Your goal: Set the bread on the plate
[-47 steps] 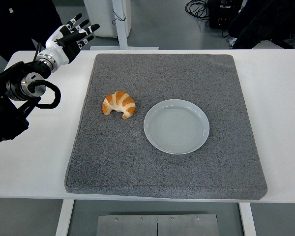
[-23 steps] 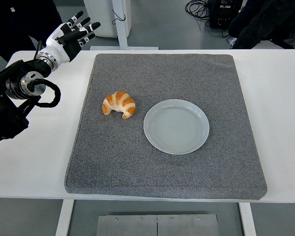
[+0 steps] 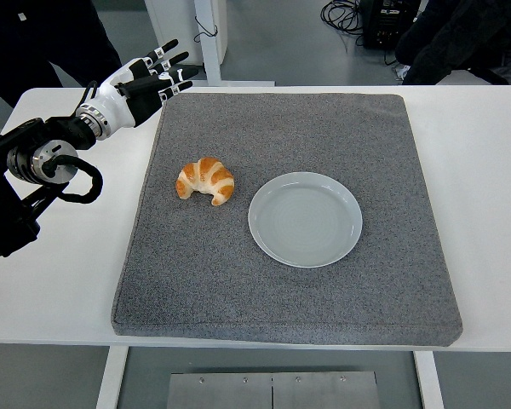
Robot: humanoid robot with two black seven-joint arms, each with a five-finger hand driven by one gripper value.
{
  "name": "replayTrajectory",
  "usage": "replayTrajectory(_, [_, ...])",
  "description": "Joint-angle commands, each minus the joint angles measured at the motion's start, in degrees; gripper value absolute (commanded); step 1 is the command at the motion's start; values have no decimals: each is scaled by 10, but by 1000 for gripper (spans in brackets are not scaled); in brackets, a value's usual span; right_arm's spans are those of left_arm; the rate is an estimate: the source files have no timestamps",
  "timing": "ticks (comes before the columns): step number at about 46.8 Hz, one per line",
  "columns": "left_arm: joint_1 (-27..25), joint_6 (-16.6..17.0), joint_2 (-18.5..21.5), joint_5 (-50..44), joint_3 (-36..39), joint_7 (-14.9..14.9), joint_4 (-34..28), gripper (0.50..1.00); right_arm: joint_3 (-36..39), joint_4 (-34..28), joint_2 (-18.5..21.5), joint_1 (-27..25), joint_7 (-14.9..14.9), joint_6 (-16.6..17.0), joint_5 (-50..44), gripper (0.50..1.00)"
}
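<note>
A golden croissant (image 3: 206, 180) lies on the left part of the grey mat (image 3: 289, 128). Just to its right, a little nearer, sits an empty pale grey plate (image 3: 306, 219). My left hand (image 3: 153, 78) hovers over the mat's far left corner, well beyond the croissant, with its fingers spread and nothing in them. Its black arm (image 3: 34, 166) comes in from the left edge. The right arm does not show.
The mat covers most of the white table (image 3: 485, 170). A person in dark clothes stands at the top left (image 3: 51, 34). Dark equipment and cables lie on the floor at the top right.
My left hand has moved right and a little nearer, from the table's far left corner to over the mat's corner. Croissant and plate have not moved.
</note>
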Motion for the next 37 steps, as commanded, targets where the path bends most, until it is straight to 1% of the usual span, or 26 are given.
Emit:
replayTrajectory(1, [-6, -1, 10, 12, 8, -4, -8, 987, 0, 0, 0, 0, 0, 0, 0, 1000])
replayTrajectory(5, [-6, -1, 27, 44, 9, -4, -42, 987, 0, 0, 0, 0, 0, 0, 0, 1000])
replayTrajectory(14, [-4, 6, 79, 169, 8, -6, -128, 987, 0, 0, 0, 0, 0, 0, 0, 1000])
replayTrajectory(21, [-1, 10, 118, 262, 12, -2, -173, 987, 0, 0, 0, 0, 1, 0, 0, 1000])
replayTrajectory(28, [-11, 7, 174, 313, 58, 6, -211, 987, 0, 0, 0, 0, 0, 0, 0, 1000])
replayTrajectory(37, [-44, 4, 217, 360, 132, 16, -271, 987, 0, 0, 0, 0, 0, 0, 0, 1000])
